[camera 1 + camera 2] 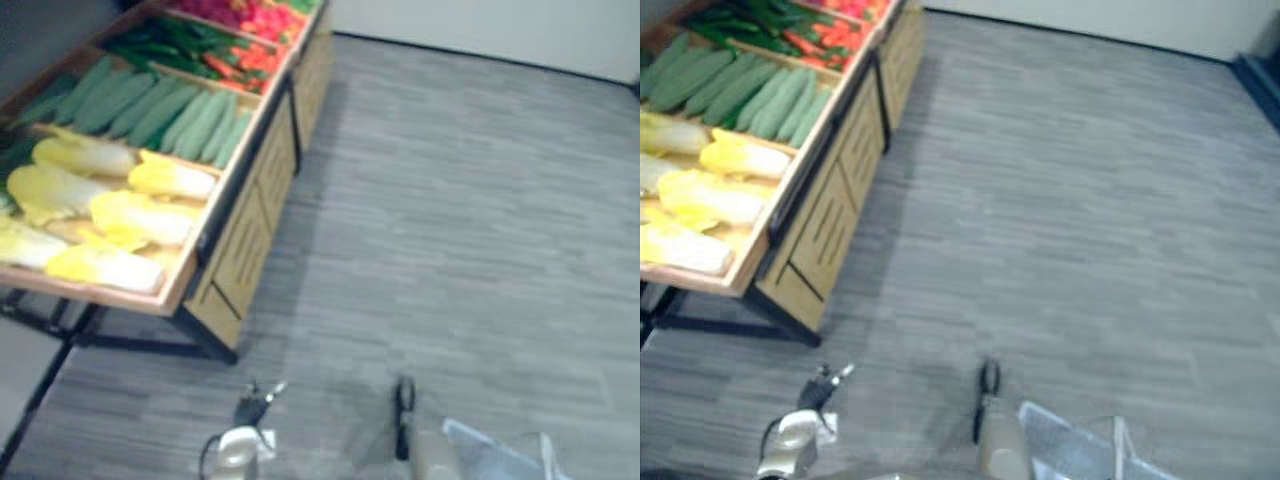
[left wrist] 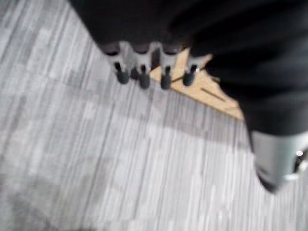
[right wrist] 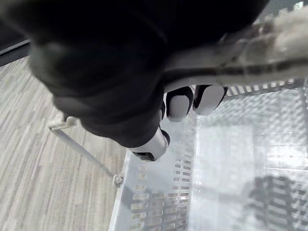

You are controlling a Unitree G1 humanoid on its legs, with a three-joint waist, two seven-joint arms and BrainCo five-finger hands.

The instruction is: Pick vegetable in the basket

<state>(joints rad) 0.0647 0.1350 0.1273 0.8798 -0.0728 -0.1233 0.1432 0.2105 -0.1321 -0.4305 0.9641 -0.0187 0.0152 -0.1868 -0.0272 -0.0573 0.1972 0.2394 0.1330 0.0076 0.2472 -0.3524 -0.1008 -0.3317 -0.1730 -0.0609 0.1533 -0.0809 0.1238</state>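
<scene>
Right wrist view: one basket

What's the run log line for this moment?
left hand: open, empty, over floor | right hand: shut on basket handle | vegetables: on wooden stand, robot's left, none picked

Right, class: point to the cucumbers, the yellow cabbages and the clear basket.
cucumbers (image 1: pixel 160 110), left eye view, middle of the green row.
yellow cabbages (image 1: pixel 130 215), left eye view, a leafy head in the nearest compartment.
basket (image 3: pixel 159 192), right wrist view, its slotted side wall.
</scene>
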